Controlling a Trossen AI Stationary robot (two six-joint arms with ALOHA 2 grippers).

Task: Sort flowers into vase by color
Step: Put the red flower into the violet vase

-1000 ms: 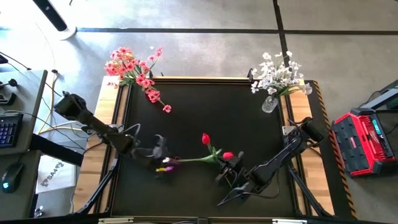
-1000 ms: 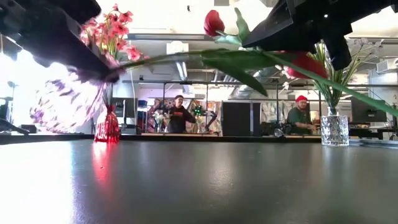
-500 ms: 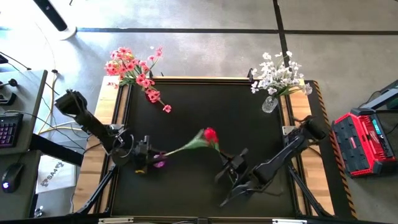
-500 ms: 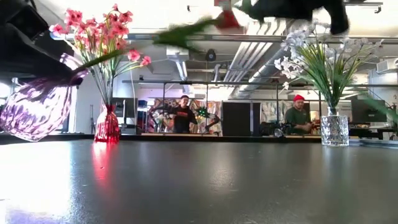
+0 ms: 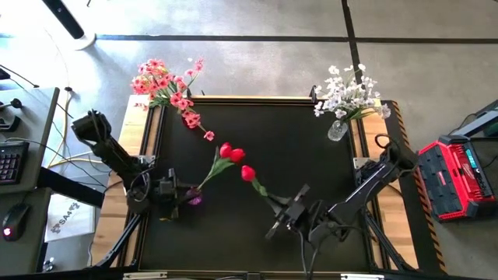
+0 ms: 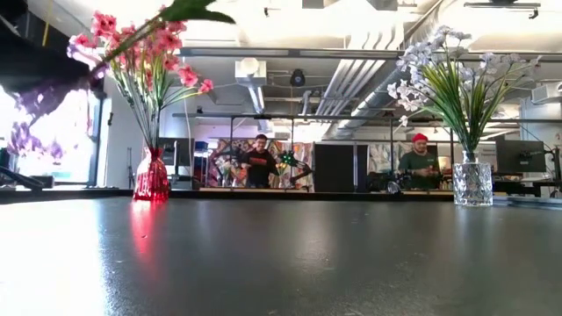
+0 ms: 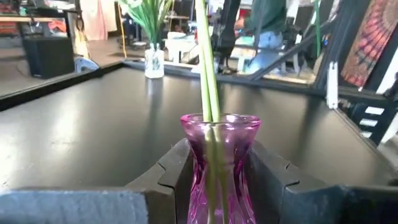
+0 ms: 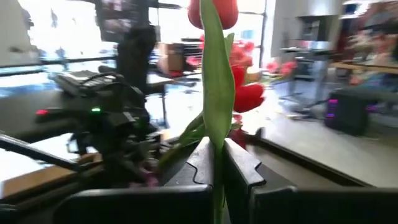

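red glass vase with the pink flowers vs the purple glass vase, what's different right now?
The red glass vase stands free at the table's far left corner; the purple glass vase is clamped in the left gripper, off that corner. The red vase holds pink clustered flowers; the purple vase holds two green stems of red tulips. Both are narrow-necked tinted glass with flowers already inside.

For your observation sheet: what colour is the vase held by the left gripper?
Pink-purple glass vase, clearest in the left wrist view.

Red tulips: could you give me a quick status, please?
Left gripper clamps purple vase, two red tulips inside. Right gripper shut on third tulip. Nothing between.
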